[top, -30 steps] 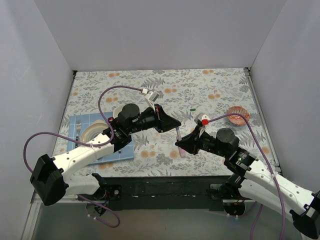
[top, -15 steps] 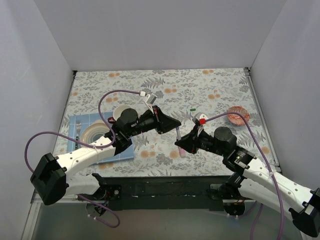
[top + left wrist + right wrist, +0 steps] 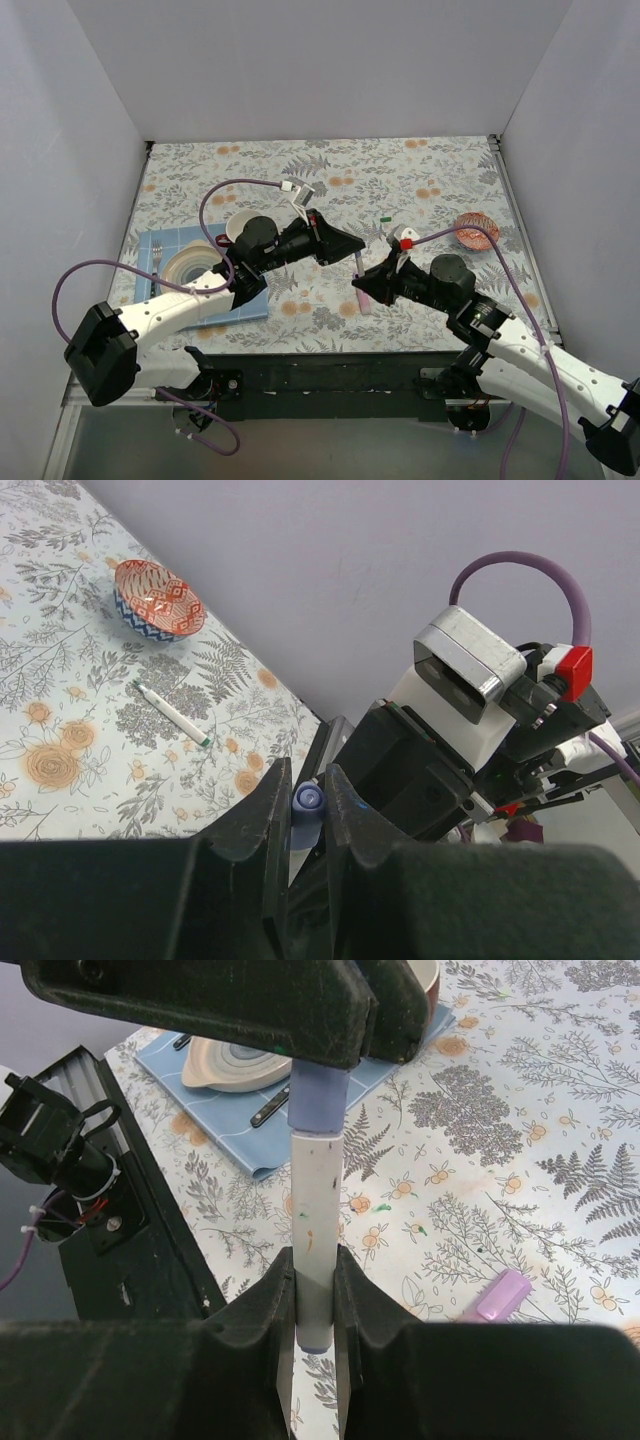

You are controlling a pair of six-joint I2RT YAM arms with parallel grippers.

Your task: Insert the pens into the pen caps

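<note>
My right gripper [image 3: 315, 1290] is shut on a slim white pen [image 3: 317, 1230]. The pen's far end sits inside a purple cap [image 3: 318, 1100]. My left gripper [image 3: 306, 802] is shut on that purple cap [image 3: 307, 810]. In the top view the two grippers meet over the table's middle, left [image 3: 352, 252] and right [image 3: 362, 283], with the pen [image 3: 358, 266] between them. A pink pen [image 3: 361, 301] lies on the cloth below them, and shows in the right wrist view [image 3: 503, 1294]. A white pen with a green tip [image 3: 172, 713] lies further back [image 3: 384, 216].
A red patterned bowl [image 3: 475, 231] stands at the right. A blue mat [image 3: 168, 296] at the left carries a striped plate [image 3: 190, 262], a fork [image 3: 157, 262] and a white cup [image 3: 236, 226]. The table's black front edge [image 3: 330, 368] runs below the arms.
My left gripper has barely moved, and the cap was already on the pen's end. The right gripper has barely shifted.
</note>
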